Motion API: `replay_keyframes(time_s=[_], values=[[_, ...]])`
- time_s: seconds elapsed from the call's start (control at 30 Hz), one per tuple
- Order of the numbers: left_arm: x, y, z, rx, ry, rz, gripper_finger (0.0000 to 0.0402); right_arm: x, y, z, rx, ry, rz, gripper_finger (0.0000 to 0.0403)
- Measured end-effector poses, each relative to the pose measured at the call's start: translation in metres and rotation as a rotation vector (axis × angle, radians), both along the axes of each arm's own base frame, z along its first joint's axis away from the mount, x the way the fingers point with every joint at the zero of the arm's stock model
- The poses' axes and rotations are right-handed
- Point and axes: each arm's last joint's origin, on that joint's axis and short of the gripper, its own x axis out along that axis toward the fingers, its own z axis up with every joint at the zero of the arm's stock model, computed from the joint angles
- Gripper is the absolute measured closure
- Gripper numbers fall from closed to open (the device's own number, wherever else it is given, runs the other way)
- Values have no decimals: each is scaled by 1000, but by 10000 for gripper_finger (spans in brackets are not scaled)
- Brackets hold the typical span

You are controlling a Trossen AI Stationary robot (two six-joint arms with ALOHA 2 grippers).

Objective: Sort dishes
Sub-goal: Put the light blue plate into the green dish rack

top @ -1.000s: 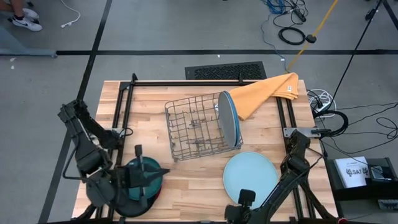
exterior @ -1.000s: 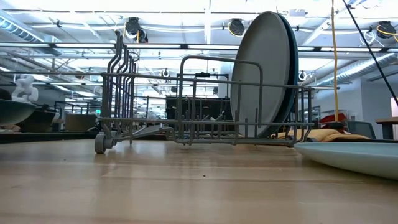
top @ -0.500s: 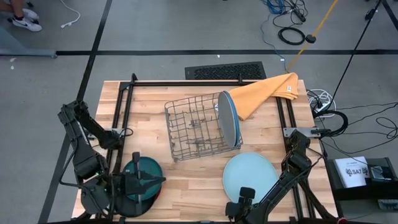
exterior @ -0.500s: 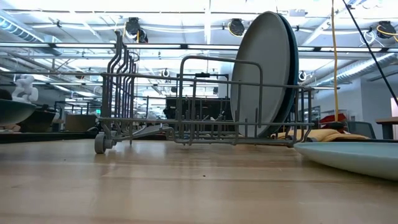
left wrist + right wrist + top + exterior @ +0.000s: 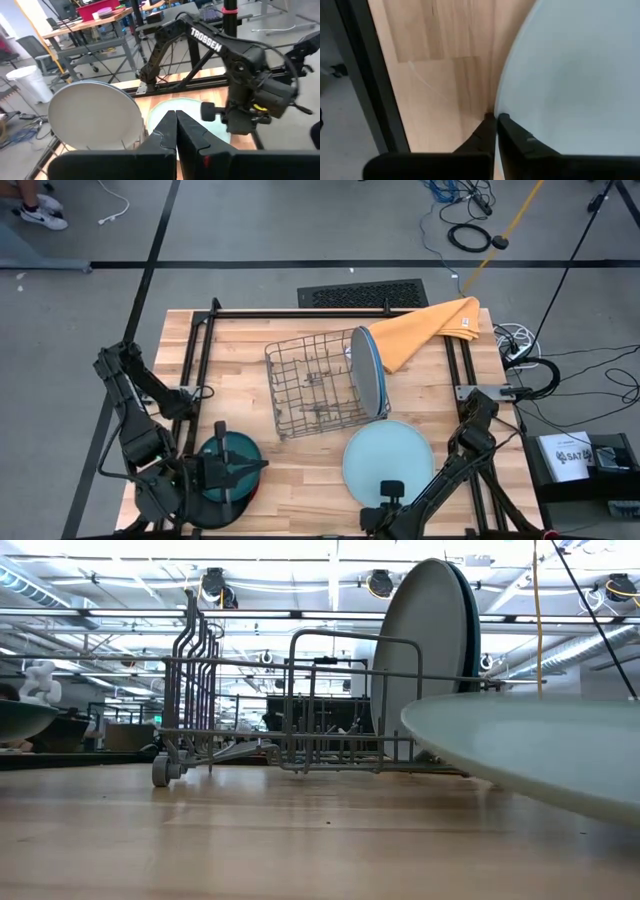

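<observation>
Two large plates stand in the rack, the right gripper is clamped on the pale blue plate's rim at lower right, and the small plates wait at lower left under the closed, empty left gripper.

The pale blue plate hung tilted just above the worktop at its front right, its near rim pinched in the right gripper. Two large plates, grey in front of bright blue, stood on edge together. The dark teal plate topped a small stack at front left.
</observation>
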Motion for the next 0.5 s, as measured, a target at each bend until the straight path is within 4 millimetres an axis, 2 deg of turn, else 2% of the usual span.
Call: replay_keyframes(time_s=[0.07,0.17,0.23,0.33,0.5], values=[[6,-2,-7,36,24,14,402,2,2,14,10,-16,4,402],[21,-5,-25,134,81,39,398,3,4,48,26,-66,32,402],[32,-6,-38,184,120,64,385,3,5,61,28,-70,59,402],[51,-10,-61,247,201,59,346,4,5,73,14,-86,77,403],[87,-21,-97,303,313,-92,257,3,3,88,7,-91,111,403]])
